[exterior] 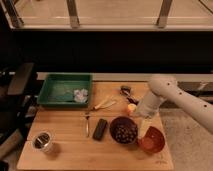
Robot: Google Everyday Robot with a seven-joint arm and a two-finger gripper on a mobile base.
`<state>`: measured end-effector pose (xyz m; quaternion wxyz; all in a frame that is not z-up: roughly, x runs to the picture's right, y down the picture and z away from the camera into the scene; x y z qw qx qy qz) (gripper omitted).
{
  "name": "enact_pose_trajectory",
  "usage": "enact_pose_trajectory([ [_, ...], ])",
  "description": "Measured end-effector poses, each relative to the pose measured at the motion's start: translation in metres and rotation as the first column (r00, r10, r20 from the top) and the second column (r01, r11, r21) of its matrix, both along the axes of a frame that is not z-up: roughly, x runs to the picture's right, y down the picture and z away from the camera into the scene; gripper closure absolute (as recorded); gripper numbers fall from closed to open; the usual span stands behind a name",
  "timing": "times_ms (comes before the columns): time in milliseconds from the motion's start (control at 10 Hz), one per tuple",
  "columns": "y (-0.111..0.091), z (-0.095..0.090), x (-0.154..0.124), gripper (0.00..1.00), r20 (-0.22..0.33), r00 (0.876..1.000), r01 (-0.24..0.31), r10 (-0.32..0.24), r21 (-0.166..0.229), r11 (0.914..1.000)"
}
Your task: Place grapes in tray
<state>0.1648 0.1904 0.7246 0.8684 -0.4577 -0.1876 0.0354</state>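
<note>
Dark glass and pale railing bars are filling the background, and below them a wooden table [70,154] is carrying everything. At ten o'clock on it the tray [52,91] is sitting, with a crumpled white scrap [80,94] lying in its right corner. At seven o'clock a metal cup [42,141] is standing. Near the middle a fork [87,124] and a dark block [101,128] are lying side by side, with pale yellow sticks [105,103] just past them toward twelve o'clock.

Right of centre, at about four o'clock, the grapes [124,133] are resting inside a dark purple bowl [112,129], well apart from the tray. An orange fruit [131,107] is sitting at that bowl's one o'clock. The gripper [145,127] is hanging at the bowl's three o'clock, between it and a red-orange bowl [156,145]. Its pincer is standing wide and, as far as I can tell, holding nothing.

By my reading, the reach for the grapes is what is happening. To do it well, the gripper should be shifting toward nine o'clock until it is centred over the bunch. It should then be dropping straight inside the rim and closing gently so nothing is getting crushed. The lift should be clearing the bowl wall before any travel toward the tray.
</note>
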Motion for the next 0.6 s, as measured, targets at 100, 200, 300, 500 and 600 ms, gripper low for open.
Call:
enact_pose_trajectory([
  [100,0.003,-0.002,-0.004,0.2,0.021,1.0,0.001,0.0,-0.008,1.0],
  [200,0.005,-0.003,-0.008,0.2,0.035,0.999,0.0,0.0,-0.013,0.9999],
  [300,0.007,-0.003,-0.012,0.2,0.05,0.999,-0.001,0.002,-0.02,0.9998],
  [500,0.015,-0.001,-0.023,0.2,0.076,0.997,0.01,-0.007,-0.038,0.9992],
  [600,0.02,0.004,-0.032,0.2,0.084,0.996,0.016,-0.011,-0.051,0.9986],
])
